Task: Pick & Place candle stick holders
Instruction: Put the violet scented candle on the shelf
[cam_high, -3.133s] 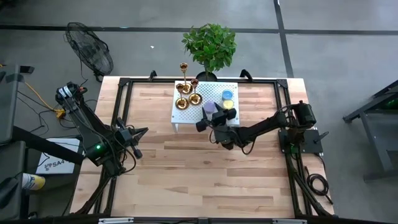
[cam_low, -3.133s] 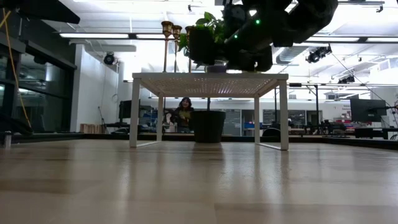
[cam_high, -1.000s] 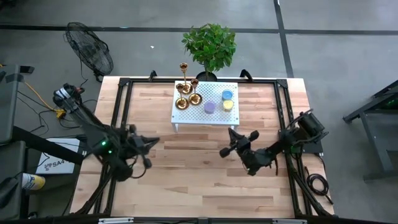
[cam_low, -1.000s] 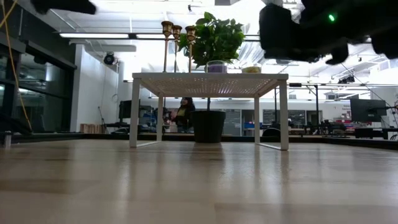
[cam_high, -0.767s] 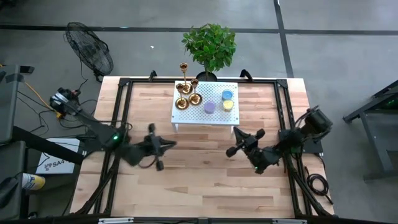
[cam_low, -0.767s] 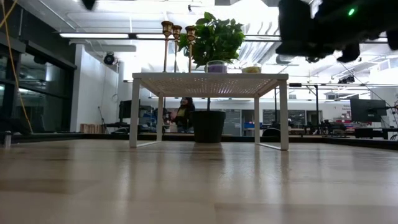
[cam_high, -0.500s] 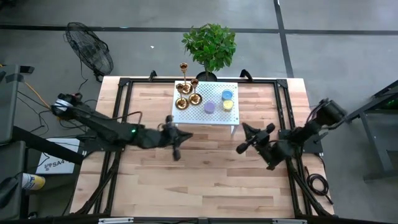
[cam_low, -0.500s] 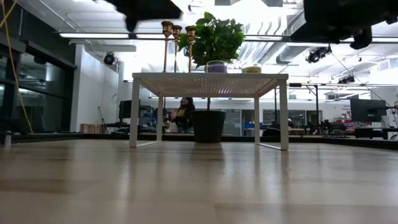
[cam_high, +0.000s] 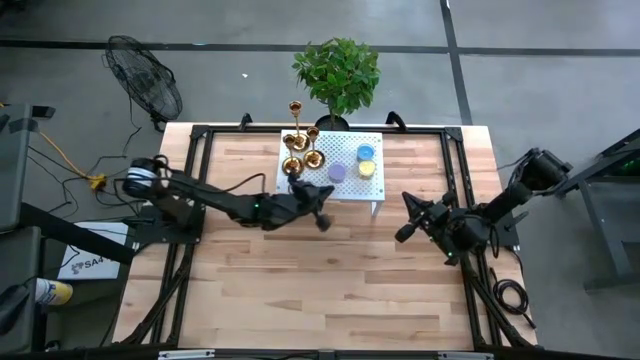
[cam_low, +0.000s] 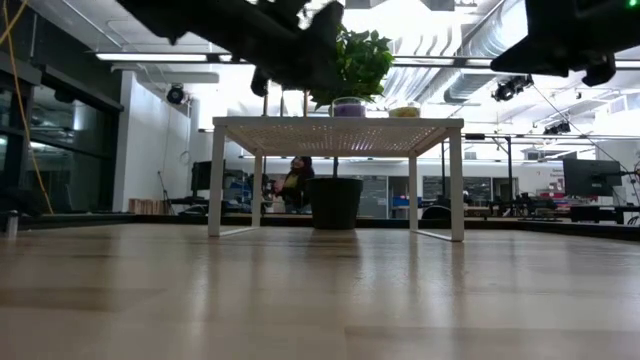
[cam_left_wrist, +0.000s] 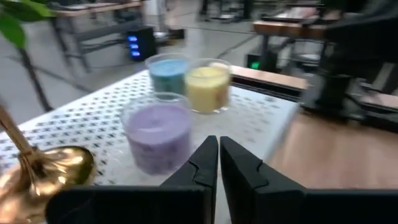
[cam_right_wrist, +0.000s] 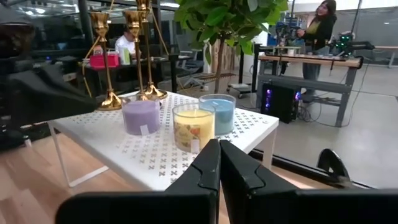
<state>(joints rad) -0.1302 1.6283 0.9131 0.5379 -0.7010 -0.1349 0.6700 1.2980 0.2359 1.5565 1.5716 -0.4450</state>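
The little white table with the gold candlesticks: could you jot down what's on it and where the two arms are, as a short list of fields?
stand: small white perforated table on the wooden worktop
gold items: candle stick holders grouped at one end, upright
candles: purple candle, yellow candle, blue candle, each in a glass jar
behind stand: potted plant
left gripper: at the stand's front edge near the holders, jaws shut, holding nothing
right gripper: off to the stand's side, jaws shut, holding nothing

Candle stick holders (cam_high: 298, 150): shiny gold brass, each with a round dish base and a thin upright stem, standing clustered at the far left corner of the white perforated stand (cam_high: 350, 190).
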